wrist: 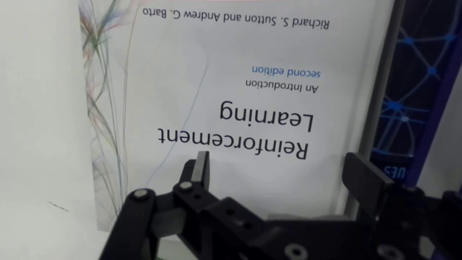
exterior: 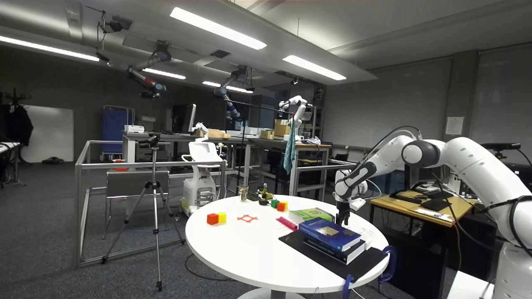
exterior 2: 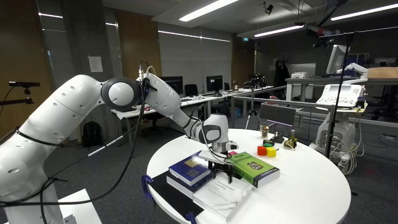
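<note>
My gripper (wrist: 276, 159) is open, its two fingers wide apart over a white book (wrist: 234, 90) titled Reinforcement Learning. Nothing is held between them. In an exterior view the gripper (exterior 2: 220, 174) hangs just above the white book (exterior 2: 225, 194); whether the tips touch the cover, I cannot tell. Beside that book, a blue book (exterior 2: 190, 168) lies on top of a dark blue one (exterior 2: 186, 184). A green book (exterior 2: 255, 168) lies at the far end of the white one. From the opposite side, the stacked blue book (exterior: 330, 233) partly hides the gripper (exterior: 342, 222) and the white book.
Blue clamps (exterior: 389, 263) fix a black mat (exterior: 297, 245) at the rim of the round white table (exterior: 249, 249). Farther off are red (exterior 2: 261, 150) and yellow cubes (exterior 2: 271, 151), a glass (exterior 2: 264, 130), a red cross-shaped frame (exterior: 247, 218) and a pink item (exterior: 287, 223).
</note>
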Tool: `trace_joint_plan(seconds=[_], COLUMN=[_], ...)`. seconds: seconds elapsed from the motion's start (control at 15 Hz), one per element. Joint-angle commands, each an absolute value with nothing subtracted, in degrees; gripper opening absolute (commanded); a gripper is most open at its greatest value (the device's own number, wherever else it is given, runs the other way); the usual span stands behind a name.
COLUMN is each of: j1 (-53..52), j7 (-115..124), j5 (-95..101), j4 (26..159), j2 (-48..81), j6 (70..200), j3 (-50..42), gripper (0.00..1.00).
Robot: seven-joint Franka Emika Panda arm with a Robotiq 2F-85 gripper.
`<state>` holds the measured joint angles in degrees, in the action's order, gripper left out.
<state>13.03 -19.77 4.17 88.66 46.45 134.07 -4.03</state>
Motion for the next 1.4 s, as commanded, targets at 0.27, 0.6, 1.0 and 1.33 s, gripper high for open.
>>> trace_joint_plan(seconds=[0.27, 0.6, 1.0, 1.33], j1=[13.55, 13.19, 11.32, 8.77], j7=[-19.21, -19.68, -16.02, -10.64], j5=[1.45, 0.99, 3.6, 7.14], j4=[90.46, 90.83, 90.38, 91.0], j2=[45.16, 45.08, 45.26, 44.96], j6=[131.48, 130.86, 129.73, 128.86], j3=[-1.43, -0.14, -2.71, -5.79], gripper=[1.0, 1.0, 1.0, 1.0])
